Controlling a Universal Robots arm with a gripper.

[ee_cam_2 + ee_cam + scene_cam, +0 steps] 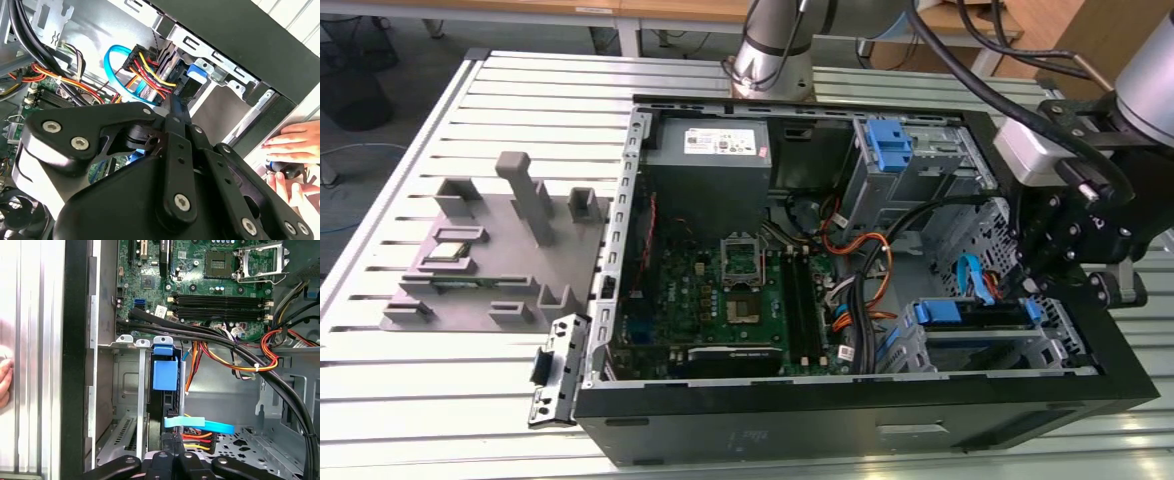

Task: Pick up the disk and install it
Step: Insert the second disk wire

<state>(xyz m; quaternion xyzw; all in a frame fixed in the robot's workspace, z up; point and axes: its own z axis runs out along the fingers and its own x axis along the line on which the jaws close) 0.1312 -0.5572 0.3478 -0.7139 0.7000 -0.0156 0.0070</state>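
Observation:
The disk (970,313) sits in the lower drive cage of the open computer case (854,420), at the exterior view's right, with its blue rail ends facing the motherboard. In the first wrist view the disk (165,375) stands edge-on in its slot with a blue tab on its end. My gripper (1025,285) hangs over the cage. Its black fingers are pressed together at the disk's cable end in both wrist views, gripper (176,445) and gripper (172,107). A blue data cable (200,424) and red-yellow power wires (150,67) lie right beside the fingertips.
A person's hand (295,142) rests on the table just outside the case wall. Thick black cables (225,342) cross above the cage. The motherboard (747,290), grey power-supply box (711,150) and an upper bay with a blue latch (887,150) fill the case. A grey fixture (494,250) stands at the exterior view's left.

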